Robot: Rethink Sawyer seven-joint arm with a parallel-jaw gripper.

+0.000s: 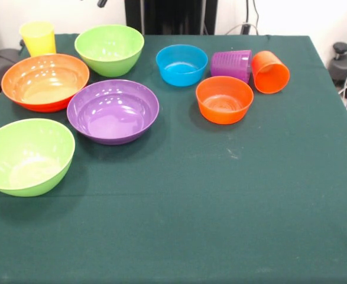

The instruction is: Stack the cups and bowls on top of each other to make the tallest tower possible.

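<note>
From my seat I get only a dark tip of the pincer (102,3) at the top edge of the front view, above the far green bowl; I cannot tell how it is set or whether it has hold of anything. Nearest below it, the far green bowl (109,49) stands upright and empty on the bench (220,207), which wears a dark green cloth. Just to its left in the picture, the yellow cup (38,38) stands upright at the far corner, behind the large orange bowl (45,81). The large orange bowl sits close beside the far green bowl, and the purple bowl (113,111) lies in front of both, its rim very near theirs; whether rims touch I cannot tell. The near green bowl (26,156) sits at the left edge, apart from the purple one. To the right, the small blue bowl (181,64) stands upright. Beside it the purple cup (231,64), ribbed, lies on its side, and the orange cup (270,71) lies on its side just beside that, mouth turned toward the camera. The small orange bowl (224,99) stands upright in front of the two tipped cups. Nothing is stacked; every piece rests on the cloth by itself.
</note>
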